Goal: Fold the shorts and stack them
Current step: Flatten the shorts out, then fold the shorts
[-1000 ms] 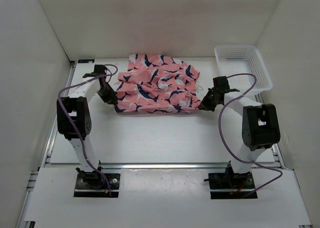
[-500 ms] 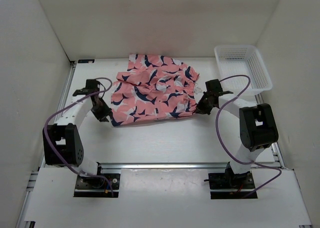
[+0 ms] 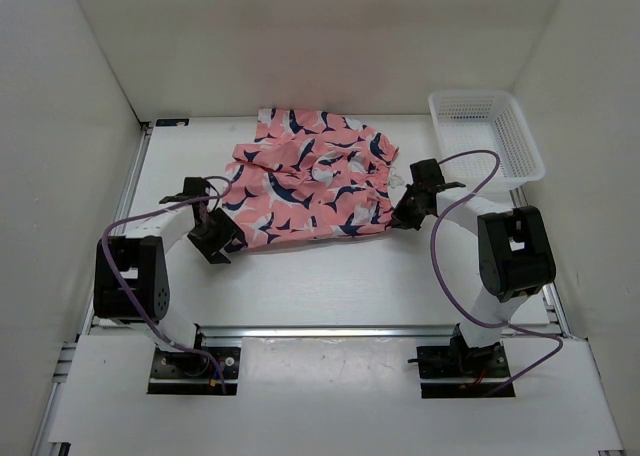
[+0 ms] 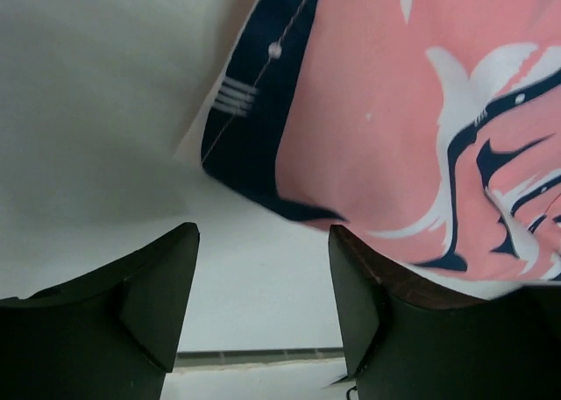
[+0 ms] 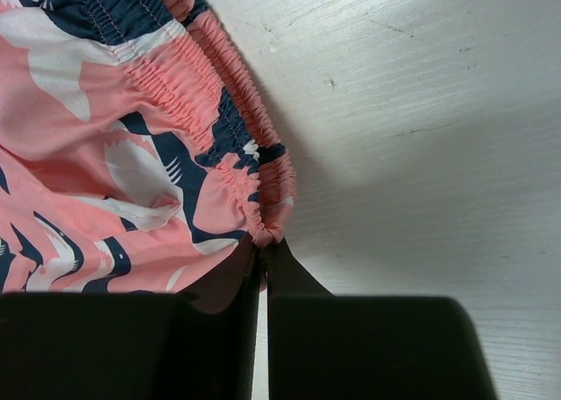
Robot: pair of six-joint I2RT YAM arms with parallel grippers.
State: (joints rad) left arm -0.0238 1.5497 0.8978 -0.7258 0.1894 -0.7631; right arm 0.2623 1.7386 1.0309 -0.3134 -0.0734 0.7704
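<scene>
Worktop (image 3: 330, 276): white, walled on the left, far and right sides. The near half is bare from the left edge to the right edge, and both arm bases sit at the near edge. A narrow bare strip runs along the left edge. A white mesh basket (image 3: 480, 104) sits in the far right corner, apart from the cloth.

Shorts (image 3: 310, 181): in the far half, about centred between left and right. The far side reaches up to the far edge. The long axis runs left to right, and the left end sits a little nearer than the right. The gathered elastic waistband (image 5: 219, 119) is at the right end and the leg hem (image 4: 254, 137) at the left.

Look: salmon pink with navy-and-white sharks. A navy band with fine stitching runs along the hem corner. The far part is bunched and ridged. The near part lies flatter on the worktop.

Left tool (image 3: 215, 238): low, at the near left corner of the shorts. In the wrist view its fingers (image 4: 158, 286) stand apart with bare worktop between them. The hem corner lies just past the tips. Whether the right finger touches the cloth I cannot tell.

Right tool (image 3: 405, 216): at the right end of the shorts, fingers (image 5: 289, 282) pinched together on the waistband edge.
</scene>
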